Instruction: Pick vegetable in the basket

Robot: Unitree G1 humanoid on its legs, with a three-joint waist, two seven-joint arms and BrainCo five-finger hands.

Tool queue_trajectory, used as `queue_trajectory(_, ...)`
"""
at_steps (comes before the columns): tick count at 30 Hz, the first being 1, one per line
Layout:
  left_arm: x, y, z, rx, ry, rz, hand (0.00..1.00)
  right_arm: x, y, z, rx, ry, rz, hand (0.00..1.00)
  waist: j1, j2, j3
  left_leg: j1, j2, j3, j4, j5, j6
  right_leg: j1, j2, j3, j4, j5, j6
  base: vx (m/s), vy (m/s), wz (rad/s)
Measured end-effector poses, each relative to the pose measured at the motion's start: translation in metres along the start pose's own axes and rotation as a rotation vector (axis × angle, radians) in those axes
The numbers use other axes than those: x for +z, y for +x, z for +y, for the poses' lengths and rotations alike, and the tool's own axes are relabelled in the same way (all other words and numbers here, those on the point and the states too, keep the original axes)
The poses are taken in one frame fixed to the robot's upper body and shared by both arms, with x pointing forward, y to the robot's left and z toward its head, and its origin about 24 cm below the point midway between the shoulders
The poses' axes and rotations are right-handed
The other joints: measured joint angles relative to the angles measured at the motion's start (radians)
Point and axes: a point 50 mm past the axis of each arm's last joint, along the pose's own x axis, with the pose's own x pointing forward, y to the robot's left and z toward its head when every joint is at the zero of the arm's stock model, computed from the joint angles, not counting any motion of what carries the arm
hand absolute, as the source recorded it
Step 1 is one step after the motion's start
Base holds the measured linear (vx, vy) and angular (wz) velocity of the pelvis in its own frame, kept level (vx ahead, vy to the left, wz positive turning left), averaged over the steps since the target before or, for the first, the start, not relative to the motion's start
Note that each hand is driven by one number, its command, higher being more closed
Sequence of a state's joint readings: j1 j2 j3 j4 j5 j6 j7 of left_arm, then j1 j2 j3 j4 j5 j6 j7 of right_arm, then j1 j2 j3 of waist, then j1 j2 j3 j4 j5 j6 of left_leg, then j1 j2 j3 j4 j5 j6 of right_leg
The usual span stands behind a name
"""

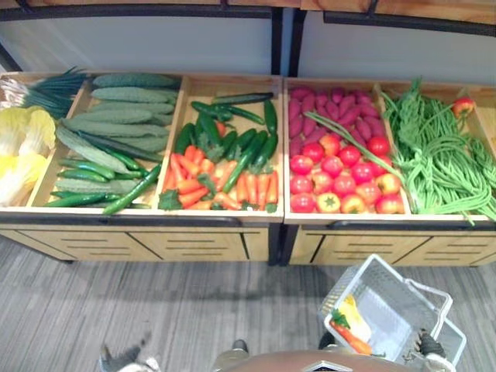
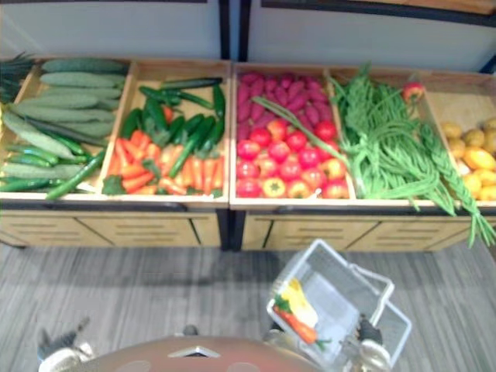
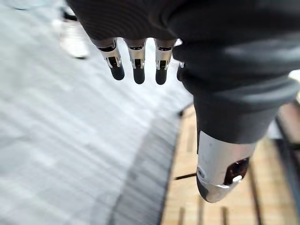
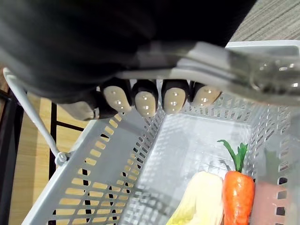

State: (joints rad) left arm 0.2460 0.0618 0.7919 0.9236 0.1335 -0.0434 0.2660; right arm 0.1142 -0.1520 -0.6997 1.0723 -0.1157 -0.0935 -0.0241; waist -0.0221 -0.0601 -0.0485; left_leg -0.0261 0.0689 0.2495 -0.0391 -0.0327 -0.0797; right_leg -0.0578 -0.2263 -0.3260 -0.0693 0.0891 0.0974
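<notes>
Nearest, lower right, the right hand has its fingers curled round the handle of the basket, where a carrot and a pale leafy vegetable lie. Lower left, the left hand hangs slack and empty over the floor. Farther up, loose carrots and tomatoes fill the wooden bins. Held by one handle, the basket could swing and spill on a reach.

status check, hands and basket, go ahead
Right hand shut on basket handle. Left hand open, idle above floor. Basket holds carrot and cabbage. Vegetable stand ahead, untouched.
</notes>
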Motion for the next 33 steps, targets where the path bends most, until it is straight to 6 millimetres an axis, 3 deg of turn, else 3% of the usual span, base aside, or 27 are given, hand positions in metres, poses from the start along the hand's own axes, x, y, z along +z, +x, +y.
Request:
queue_trajectory(3, -0.029, -0.008, -0.008, -0.046, 0.029, 0.112, 0.00, -0.001, 0.000, 0.002, -0.012, -0.001, 0.003, 1.00, 0.000, 0.001, 0.001, 0.019, -0.003, 0.004, -0.015, 0.005, 0.004, 0.014, 0.000, 0.002, -0.008, 0.004, 0.009, 0.03, -0.001, -0.03)
queue_trajectory(5, -0.035, -0.010, -0.012, -0.075, 0.046, 0.132, 0.00, 0.001, 0.000, 0.006, -0.003, -0.010, -0.002, 1.00, -0.001, 0.001, 0.001, 0.036, -0.002, 0.018, -0.028, 0.005, 0.004, 0.016, 0.004, 0.012, -0.010, 0.004, 0.010, 0.02, -0.009, -0.19)
queue_trajectory(11, -0.030, -0.015, -0.034, -0.193, 0.123, 0.100, 0.00, 0.000, 0.000, 0.012, 0.004, -0.037, 0.000, 1.00, 0.000, 0.001, 0.009, 0.073, 0.008, 0.073, -0.011, -0.020, -0.006, 0.027, 0.014, 0.064, -0.006, 0.003, 0.012, 0.01, -0.021, -0.28)
queue_trajectory(14, -0.019, -0.018, -0.054, -0.266, 0.175, 0.050, 0.00, 0.002, 0.000, 0.013, 0.007, -0.034, -0.015, 1.00, -0.004, -0.006, 0.068, 0.060, 0.054, 0.100, 0.181, -0.133, -0.013, 0.022, 0.017, 0.105, 0.101, -0.053, 0.023, -0.02, -0.020, -0.41)
queue_trajectory(15, -0.016, -0.020, -0.062, -0.293, 0.208, 0.028, 0.00, 0.001, -0.001, 0.013, 0.005, -0.033, -0.016, 1.00, -0.007, 0.009, 0.081, 0.051, 0.078, 0.122, 0.255, -0.177, -0.014, 0.002, 0.023, 0.129, 0.153, -0.072, 0.027, -0.05, 0.013, -0.70)
queue_trajectory(17, -0.008, -0.022, -0.070, -0.328, 0.260, -0.014, 0.00, 0.006, -0.001, 0.017, 0.010, -0.035, -0.044, 1.00, -0.007, 0.011, 0.084, 0.026, 0.110, 0.171, 0.341, -0.226, -0.013, -0.052, 0.039, 0.189, 0.204, -0.073, 0.029, -0.08, 0.059, -1.03)
queue_trajectory(18, 0.001, -0.021, -0.077, -0.349, 0.301, -0.057, 0.00, 0.011, -0.002, 0.026, 0.033, -0.040, -0.085, 1.00, -0.008, 0.006, 0.101, 0.014, 0.127, 0.236, 0.387, -0.258, -0.011, -0.094, 0.051, 0.257, 0.211, -0.046, 0.041, -0.11, 0.095, -1.35)
queue_trajectory(20, 0.007, -0.023, -0.082, -0.366, 0.333, -0.087, 0.00, 0.019, -0.003, 0.032, 0.051, -0.052, -0.124, 1.00, -0.006, 0.009, 0.119, 0.008, 0.145, 0.319, 0.420, -0.285, 0.000, -0.135, 0.073, 0.298, 0.187, 0.027, 0.027, -0.22, 0.129, -1.51)
queue_trajectory(21, 0.010, -0.024, -0.087, -0.377, 0.359, -0.109, 0.00, 0.025, -0.003, 0.036, 0.064, -0.067, -0.153, 1.00, -0.007, 0.022, 0.127, 0.008, 0.168, 0.396, 0.420, -0.286, 0.019, -0.151, 0.098, 0.300, 0.096, 0.153, 0.007, -0.31, 0.133, -1.77)
queue_trajectory(22, 0.012, -0.026, -0.091, -0.389, 0.372, -0.124, 0.00, 0.031, -0.004, 0.040, 0.076, -0.079, -0.177, 1.00, -0.008, 0.045, 0.140, 0.012, 0.186, 0.486, 0.407, -0.274, 0.039, -0.151, 0.099, 0.194, 0.071, 0.191, -0.030, -0.25, 0.106, -1.69)
queue_trajectory(23, 0.016, -0.026, -0.094, -0.394, 0.378, -0.138, 0.00, 0.033, -0.004, 0.041, 0.077, -0.080, -0.187, 1.00, -0.014, 0.042, 0.151, 0.014, 0.188, 0.515, 0.395, -0.271, 0.046, -0.170, 0.089, 0.094, 0.156, 0.119, -0.082, -0.23, 0.093, -1.69)
queue_trajectory(24, 0.022, -0.026, -0.097, -0.397, 0.377, -0.162, 0.00, 0.042, -0.001, 0.040, 0.065, -0.077, -0.199, 1.00, -0.022, 0.036, 0.175, 0.041, 0.187, 0.600, 0.350, -0.245, 0.054, -0.181, 0.050, -0.136, 0.373, -0.057, -0.153, -0.19, 0.113, -1.36)
queue_trajectory(27, 0.016, -0.025, -0.092, -0.389, 0.395, -0.151, 0.00, 0.047, 0.002, 0.044, 0.079, -0.132, -0.192, 1.00, -0.009, 0.033, 0.180, 0.104, 0.189, 0.770, 0.295, -0.209, 0.049, -0.119, -0.014, -0.370, 0.611, -0.209, -0.133, -0.13, 0.057, -1.70)
queue_trajectory(30, 0.020, -0.025, -0.093, -0.393, 0.397, -0.154, 0.00, 0.042, 0.004, 0.048, 0.078, -0.133, -0.154, 1.00, -0.007, 0.027, 0.181, 0.122, 0.212, 0.893, 0.338, -0.208, 0.047, -0.070, -0.034, -0.345, 0.603, -0.262, -0.076, -0.02, -0.080, -1.51)
queue_trajectory(31, 0.021, -0.025, -0.094, -0.393, 0.395, -0.157, 0.00, 0.043, 0.004, 0.049, 0.078, -0.130, -0.151, 1.00, -0.007, 0.017, 0.182, 0.126, 0.219, 0.906, 0.351, -0.209, 0.047, -0.067, -0.015, -0.335, 0.571, -0.270, -0.074, 0.00, -0.221, -1.29)
queue_trajectory(33, 0.020, -0.026, -0.096, -0.398, 0.379, -0.148, 0.00, 0.042, 0.005, 0.048, 0.074, -0.135, -0.133, 1.00, -0.003, 0.041, 0.188, 0.143, 0.234, 0.931, 0.358, -0.205, 0.038, -0.027, 0.072, -0.290, 0.408, -0.277, -0.087, -0.06, -0.245, -1.38)
